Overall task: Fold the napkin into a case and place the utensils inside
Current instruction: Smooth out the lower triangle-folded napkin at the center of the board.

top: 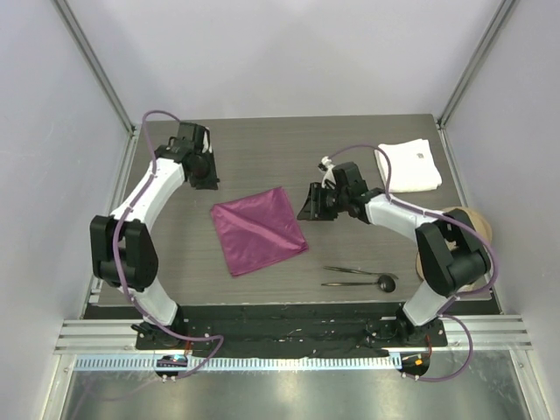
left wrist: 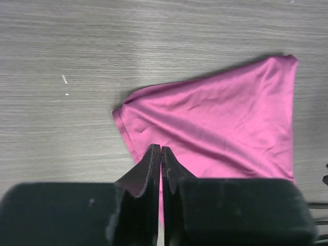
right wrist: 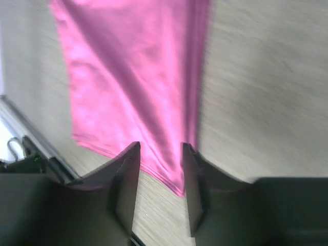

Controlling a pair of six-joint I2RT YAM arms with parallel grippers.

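The magenta napkin (top: 258,229) lies flat mid-table as a tilted square with a diagonal crease. My left gripper (top: 210,181) hovers off its far-left corner. In the left wrist view its fingers (left wrist: 154,164) are pressed together with nothing between them, the napkin (left wrist: 220,118) lying beyond and below. My right gripper (top: 309,210) sits at the napkin's right corner. In the right wrist view this gripper (right wrist: 160,148) is open, with the napkin's (right wrist: 133,87) layered corner on the table under the gap. The utensils, a spoon (top: 360,283) and a thin dark piece (top: 348,270), lie near the front right.
A folded white cloth (top: 409,166) rests at the back right corner. A tan round object (top: 475,224) sits at the right edge behind the right arm. Grey wood-grain tabletop (top: 262,157) stretches between the grippers and the back edge.
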